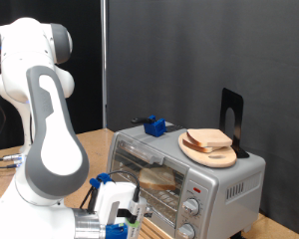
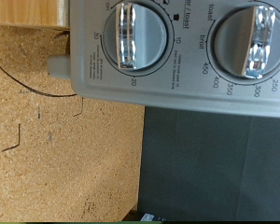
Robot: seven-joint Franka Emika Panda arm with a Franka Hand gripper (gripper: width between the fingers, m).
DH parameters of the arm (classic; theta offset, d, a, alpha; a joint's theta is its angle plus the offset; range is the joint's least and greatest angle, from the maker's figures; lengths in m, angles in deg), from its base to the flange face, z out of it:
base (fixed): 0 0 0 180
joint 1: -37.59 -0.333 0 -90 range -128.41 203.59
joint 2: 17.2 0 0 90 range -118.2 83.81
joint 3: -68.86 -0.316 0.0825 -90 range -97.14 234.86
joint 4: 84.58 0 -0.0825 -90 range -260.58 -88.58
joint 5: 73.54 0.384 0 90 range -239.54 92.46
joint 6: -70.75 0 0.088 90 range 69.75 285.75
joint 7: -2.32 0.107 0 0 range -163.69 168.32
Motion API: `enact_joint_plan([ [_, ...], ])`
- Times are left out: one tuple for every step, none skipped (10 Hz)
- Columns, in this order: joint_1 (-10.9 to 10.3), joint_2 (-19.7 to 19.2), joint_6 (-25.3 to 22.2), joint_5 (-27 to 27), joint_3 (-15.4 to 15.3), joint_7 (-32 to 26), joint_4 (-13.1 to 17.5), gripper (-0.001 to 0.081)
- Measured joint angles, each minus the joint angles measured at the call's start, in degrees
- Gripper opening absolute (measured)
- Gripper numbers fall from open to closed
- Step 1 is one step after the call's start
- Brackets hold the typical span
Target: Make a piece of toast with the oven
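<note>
The silver-grey oven [image 1: 227,181] stands at the exterior view's right. Through its glass door [image 1: 149,174] a pale slice, the piece of toast [image 1: 157,180], lies on the wire rack inside. My gripper [image 1: 127,212] hangs low just in front of the oven's door and control panel, at the exterior view's bottom centre. No fingers show in the wrist view, whose upper right shows the oven's panel [image 2: 182,86] and its two round knobs [image 2: 131,34] [image 2: 256,39] close up. Nothing shows between the fingers.
A round wooden plate [image 1: 208,152] with other bread slices [image 1: 208,139] rests on the oven's top, beside a blue object [image 1: 154,125] and a black stand [image 1: 231,119]. Cork-like tabletop [image 2: 65,140] ends at an edge with a dark curtain [image 2: 215,168] beyond.
</note>
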Motion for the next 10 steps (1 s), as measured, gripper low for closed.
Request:
enact_joint_plan([
  [-0.2, -0.2, 0.4, 0.2, -0.4, -0.2, 0.0, 0.0808],
  [-0.4, -0.6, 0.9, 0.4, -0.8, -0.4, 0.0, 0.0808],
  [-0.8, -1.0, 1.5, 0.6, -1.3, -0.6, 0.1, 0.0808],
  [-1.3, -1.3, 2.4, 1.0, -1.6, -0.6, 0.1, 0.0808],
  [-1.8, -1.5, 3.7, 1.5, -2.1, -0.7, 0.1, 0.0808],
  [-2.3, -1.9, 5.0, 2.1, -2.5, -0.8, 0.3, 0.0808],
  [-2.7, -2.6, 5.9, 2.8, -3.1, -0.8, 1.2, 0.0808],
  [-3.2, -3.4, 6.5, 3.3, -3.5, -0.8, 2.1, 0.0808],
  [-3.6, -4.1, 6.6, 3.3, -3.8, -0.8, 3.0, 0.0808],
  [-4.0, -4.7, 6.6, 3.3, -4.1, -0.7, 3.5, 0.0808],
])
